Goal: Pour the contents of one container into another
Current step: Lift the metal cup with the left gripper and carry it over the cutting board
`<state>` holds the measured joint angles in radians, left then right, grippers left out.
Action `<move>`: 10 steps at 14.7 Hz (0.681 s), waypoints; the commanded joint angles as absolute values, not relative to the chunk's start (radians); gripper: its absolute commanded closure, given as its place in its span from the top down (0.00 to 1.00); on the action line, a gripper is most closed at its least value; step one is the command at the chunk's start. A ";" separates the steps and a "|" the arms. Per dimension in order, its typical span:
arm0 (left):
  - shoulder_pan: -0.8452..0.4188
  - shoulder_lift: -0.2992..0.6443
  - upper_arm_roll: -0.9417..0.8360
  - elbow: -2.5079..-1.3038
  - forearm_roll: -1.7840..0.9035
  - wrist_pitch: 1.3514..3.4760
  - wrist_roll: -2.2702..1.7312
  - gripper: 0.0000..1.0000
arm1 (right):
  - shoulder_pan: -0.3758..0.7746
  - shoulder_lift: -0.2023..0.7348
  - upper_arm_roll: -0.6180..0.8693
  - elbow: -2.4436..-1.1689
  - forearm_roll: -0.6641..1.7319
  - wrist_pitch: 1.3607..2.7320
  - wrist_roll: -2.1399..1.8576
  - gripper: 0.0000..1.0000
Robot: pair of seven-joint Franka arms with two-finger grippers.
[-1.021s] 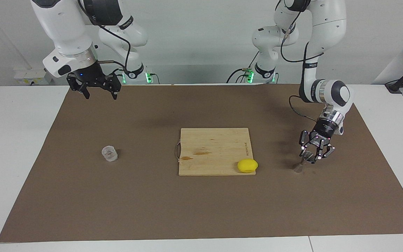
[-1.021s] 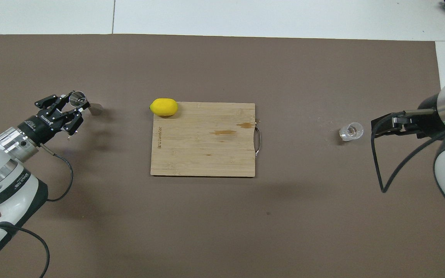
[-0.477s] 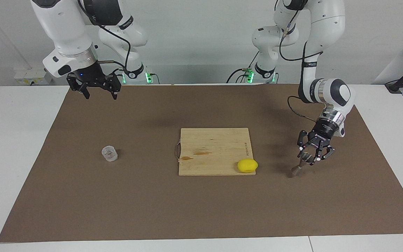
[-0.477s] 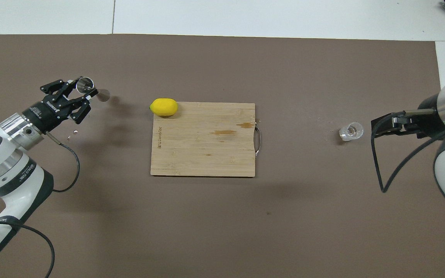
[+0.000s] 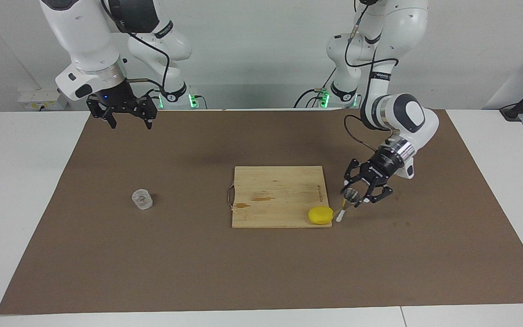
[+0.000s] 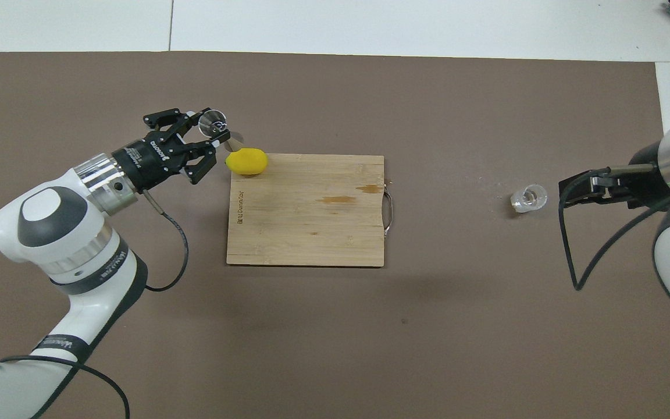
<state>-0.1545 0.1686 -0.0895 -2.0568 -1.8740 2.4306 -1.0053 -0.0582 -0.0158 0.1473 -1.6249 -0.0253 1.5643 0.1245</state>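
A small clear glass cup (image 5: 142, 199) (image 6: 528, 198) stands upright on the brown mat toward the right arm's end of the table. The shiny steel jigger (image 5: 342, 214) (image 6: 213, 121) hangs tilted in the air, with my left gripper (image 5: 353, 196) (image 6: 210, 131) shut on its upper cone. It is over the mat, just beside the cutting board's corner where the lemon lies. My right gripper (image 5: 130, 121) (image 6: 570, 192) waits open and empty, raised over the mat near the glass cup.
A wooden cutting board (image 5: 275, 193) (image 6: 306, 221) with a metal handle lies mid-mat. A yellow lemon (image 5: 320, 215) (image 6: 246, 161) rests on the board's corner farthest from the robots, toward the left arm's end. The brown mat (image 5: 261, 272) covers most of the white table.
My left gripper has lifted the jigger off the mat and carried it toward the cutting board, up to the lemon. The right arm and the glass cup have not moved.
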 commanded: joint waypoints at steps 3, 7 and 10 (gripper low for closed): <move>-0.362 0.170 -0.081 -2.025 -1.960 2.572 -1.052 0.00 | -0.074 -0.031 0.153 -1.640 -0.008 1.559 0.109 1.00; -0.449 0.199 -0.080 -1.967 -2.019 2.677 -1.052 0.00 | -0.074 -0.031 0.153 -1.640 -0.008 1.559 0.109 1.00; -0.476 0.245 -0.080 -1.910 -2.026 2.721 -1.054 0.00 | -0.081 -0.031 0.153 -1.640 -0.008 1.559 0.109 1.00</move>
<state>-0.4522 0.1953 -0.0949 -1.9764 -2.0017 2.6839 -1.0440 -0.0589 -0.0158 0.1472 -1.6249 -0.0253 1.5643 0.1245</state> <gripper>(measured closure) 0.498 0.000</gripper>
